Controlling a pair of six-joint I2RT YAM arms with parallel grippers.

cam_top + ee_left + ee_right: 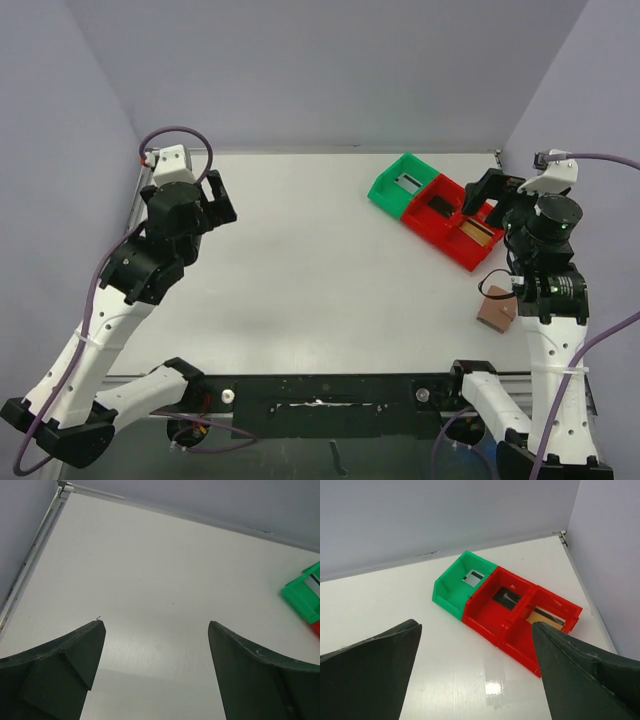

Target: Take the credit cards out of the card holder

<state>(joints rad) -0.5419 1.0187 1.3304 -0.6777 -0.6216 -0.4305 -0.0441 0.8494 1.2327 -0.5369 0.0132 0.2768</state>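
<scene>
1. Where things are: the card holder (494, 313) lies flat on the table (320, 280) at its right edge, just beside the right arm's upright link and partly hidden by it. Only the top view shows it, and I cannot tell whether it is folded shut or whether cards sit in it.
2. Tools: the left gripper (155, 624) has its jaws wide apart over bare table with nothing between them. The right gripper (476, 625) is spread just as wide and also empty, and it looks down at the bins, not at the holder.
3. Bins: the green bin (445, 594) and the two red bins (485, 616) stand in a row at the far right. Each shows a flat card-like piece on its floor — pale, dark and tan.
4. Judged step: bring a gripper to the holder. The right arm is the nearer one, but the holder sits close to that arm, so it likely has to fold well back and turn its wrist until the holder shows in its own camera.
5. To do it well, come down from above, pinch one leaf at its free edge and drag the holder toward the middle of the table — there the left gripper can pin it flat.
6. Risk: the holder is thin, so fingers may skid over it or push it off the table's right edge.
</scene>
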